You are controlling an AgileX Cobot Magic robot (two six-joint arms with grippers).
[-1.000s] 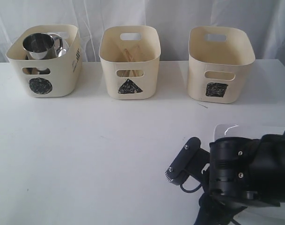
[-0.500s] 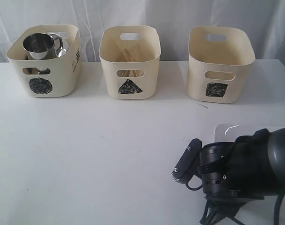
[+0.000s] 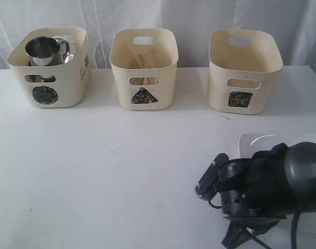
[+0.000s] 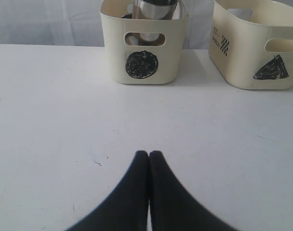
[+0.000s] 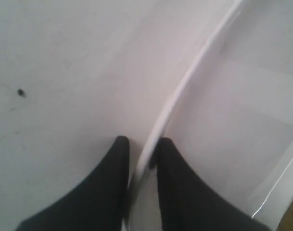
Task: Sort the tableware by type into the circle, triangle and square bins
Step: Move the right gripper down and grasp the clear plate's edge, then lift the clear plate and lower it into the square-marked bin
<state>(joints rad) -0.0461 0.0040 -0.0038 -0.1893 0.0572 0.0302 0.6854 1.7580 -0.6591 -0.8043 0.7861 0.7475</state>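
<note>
- White square plate (image 5: 233, 120) lies flat on the table (image 3: 121, 155) at its near right side, well apart from the row of bins along the far edge. In the exterior view the right arm (image 3: 272, 187) covers most of it, and only its far part above the arm and its near part below it show.
- Black fingers of the right gripper (image 5: 143, 147) straddle the plate's raised rim, one on the table side and one over the plate's inside. They press close against the rim, so the gripper is clenched on the plate's edge.
- Black too, the left gripper (image 4: 149, 155) is clenched with its fingertips touching and nothing between them. It sits over the table and points toward the circle bin (image 3: 46, 78).
- Cream plastic, the circle bin stands at the left end of the row. A steel mug (image 3: 42, 51) sits upright inside it, its mouth above the bin's rim.
- Cream as well, the triangle bin (image 3: 121, 78) stands in the middle of the row, with wooden chopsticks (image 3: 143, 59) leaning inside.
- Cream again, the square bin (image 3: 220, 83) stands at the right end and is the nearest of the three to the plate.
</note>
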